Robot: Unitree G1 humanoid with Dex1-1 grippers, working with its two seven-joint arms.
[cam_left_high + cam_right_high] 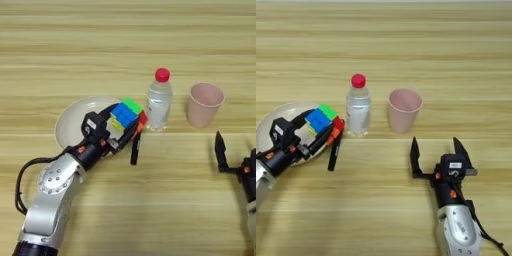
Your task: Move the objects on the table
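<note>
My left gripper (121, 124) is shut on the multicoloured puzzle cube (127, 114), holding it over the right edge of the cream round plate (75, 117). A black finger of that gripper shows (125, 50) just below the cube. The clear plastic bottle (159, 102) with its red cap stands upright right of the cube, very close to it. Further right stands the pink cup (204, 104), upright. My right gripper (436, 149) rests open below the cup, nothing between its fingers.
The plate, bottle and cup form a row across the middle of the table. Bare wooden planks stretch behind them to the far edge and in front between my two arms.
</note>
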